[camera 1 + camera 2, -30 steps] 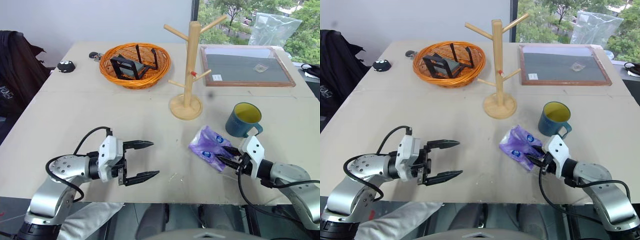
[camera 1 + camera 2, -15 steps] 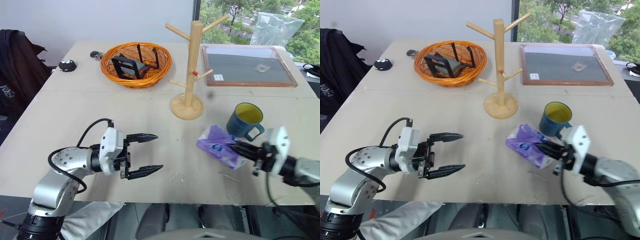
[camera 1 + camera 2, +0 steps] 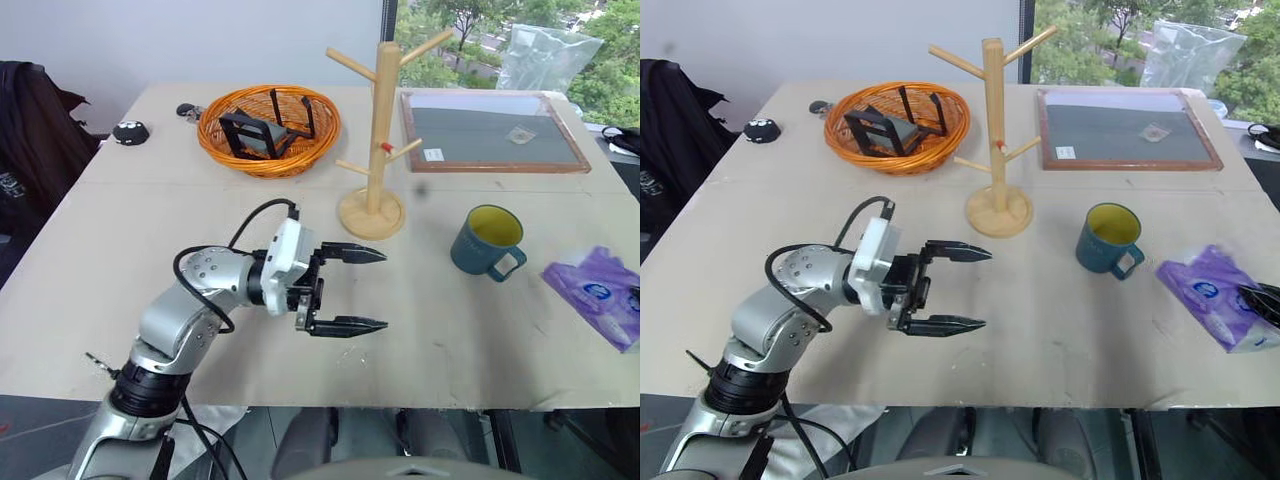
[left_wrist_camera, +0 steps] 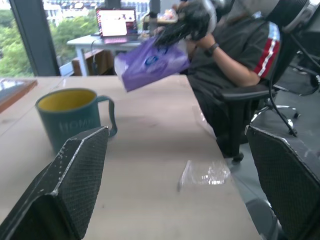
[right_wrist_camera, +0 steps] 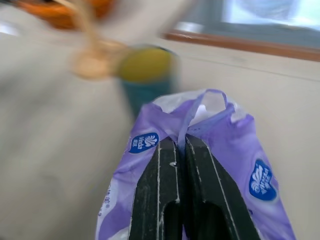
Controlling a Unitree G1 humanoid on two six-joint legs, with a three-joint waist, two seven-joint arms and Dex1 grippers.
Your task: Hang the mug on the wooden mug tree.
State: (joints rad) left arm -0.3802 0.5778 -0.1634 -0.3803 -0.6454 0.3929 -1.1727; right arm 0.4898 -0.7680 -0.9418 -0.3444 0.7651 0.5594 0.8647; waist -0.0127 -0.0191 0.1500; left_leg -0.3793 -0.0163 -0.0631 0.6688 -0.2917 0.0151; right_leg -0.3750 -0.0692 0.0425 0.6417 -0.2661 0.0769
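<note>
The left gripper (image 3: 368,290) hangs over the middle of the table (image 3: 120,300), a little toward its near edge, pointing level toward the robot's right with its two black fingers spread wide and nothing between them. In the left wrist view those fingers (image 4: 70,180) frame the mug and the tabletop beyond.

On the far left of the table, near the far edge, lie a small black rounded object (image 3: 131,131) and, beside it toward the basket, a small dark item (image 3: 187,110) too small to tell. The orange wicker basket (image 3: 268,130) stands next along the far edge, with black and grey pieces (image 3: 262,133) inside it. Just right of the basket, the wooden mug tree (image 3: 377,140) stands upright on its round base, its pegs bare, a small red mark on the post. Past it, at the far right corner, lies a wood-framed dark board (image 3: 490,132) with small labels on it.

The mug (image 3: 487,240) stands upright on the right half of the table, between the mug tree's base and the right edge, well apart from the left gripper; its yellow inside faces up and its loop handle points toward the near right.

At the right edge, the right gripper (image 5: 179,145) is closed tight on a purple tissue pack (image 3: 596,305), pinching its wrapper and holding it well above the table.
</note>
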